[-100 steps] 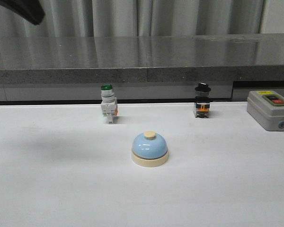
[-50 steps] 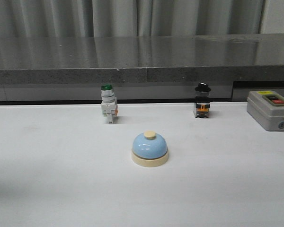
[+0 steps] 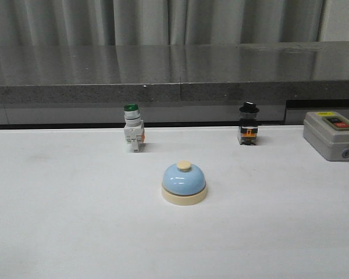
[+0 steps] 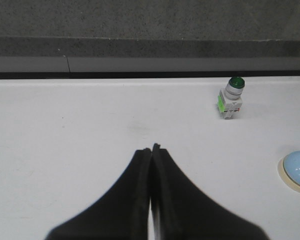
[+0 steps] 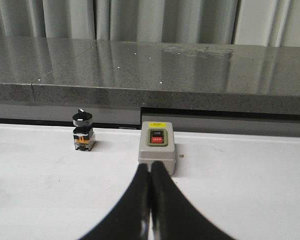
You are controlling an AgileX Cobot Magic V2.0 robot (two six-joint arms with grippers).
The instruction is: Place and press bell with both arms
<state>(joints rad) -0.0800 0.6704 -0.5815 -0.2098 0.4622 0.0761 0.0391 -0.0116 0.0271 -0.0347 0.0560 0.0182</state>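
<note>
The light-blue dome bell (image 3: pixel 184 182) with its cream base and cream button stands upright in the middle of the white table (image 3: pixel 64 221). Neither arm shows in the front view. In the left wrist view my left gripper (image 4: pixel 151 148) is shut and empty above bare table, and the bell (image 4: pixel 297 169) lies at the frame's right edge, well apart from it. In the right wrist view my right gripper (image 5: pixel 150 166) is shut and empty. Only a sliver of the bell's base shows at that view's left edge.
A green-capped white pushbutton switch (image 3: pixel 132 128) stands behind the bell to the left. A black-knobbed switch (image 3: pixel 248 124) stands to the right. A grey box with a red button (image 3: pixel 331 134) sits at the far right, just beyond my right gripper. A grey ledge (image 3: pixel 174 70) runs along the back.
A black arm part at the front view's top left corner earlier has left the view. The bell and switches have not moved.
</note>
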